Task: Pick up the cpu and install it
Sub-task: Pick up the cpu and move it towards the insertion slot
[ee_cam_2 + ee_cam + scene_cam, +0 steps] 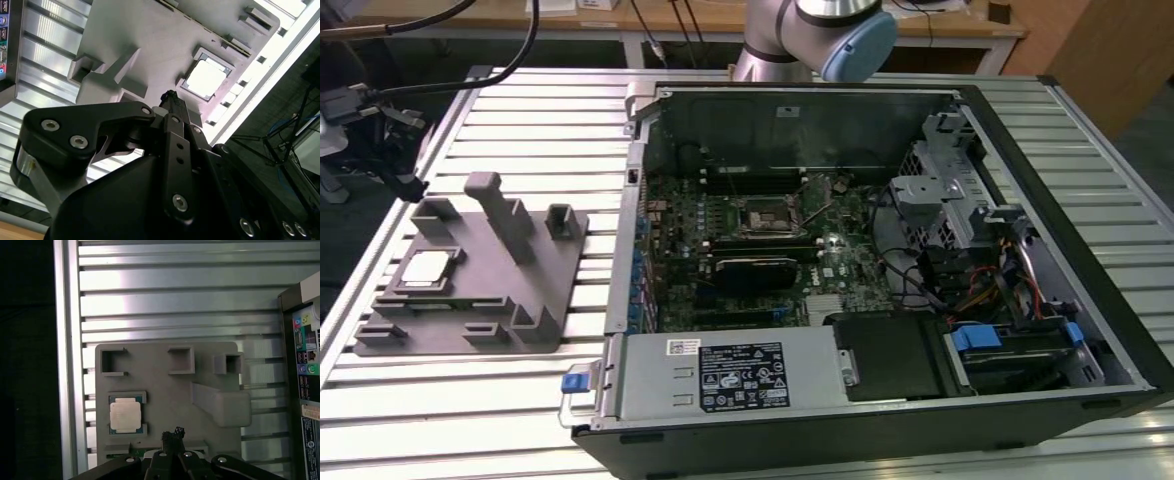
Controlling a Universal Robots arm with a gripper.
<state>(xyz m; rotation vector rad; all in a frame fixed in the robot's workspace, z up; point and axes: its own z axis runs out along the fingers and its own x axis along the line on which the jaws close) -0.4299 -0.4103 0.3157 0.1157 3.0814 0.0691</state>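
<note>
Grey plastic fixture (500, 300) lies on the slatted metal table (520, 120), on the exterior view's left, beside the open computer case (801, 120). The cpu (427, 268) sits flat in a square pocket of the fixture, on the side away from the case, metal top upward and pale rim showing. In both wrist views the gripper (173, 432) hangs over the fixture with its tip near the cpu (125, 416) but apart from it, and nothing is between its jaws. The jaws look drawn narrow, tips together, though the black tip (170, 96) is small and I can only say so with some caution. Upright posts and open-sided blocks stand on the fixture (165, 395) around the pocket. Inside the case the board's square socket (765, 215) lies bare, well apart from the cpu. The arm (814, 30) shows at the far edge of the table.
</note>
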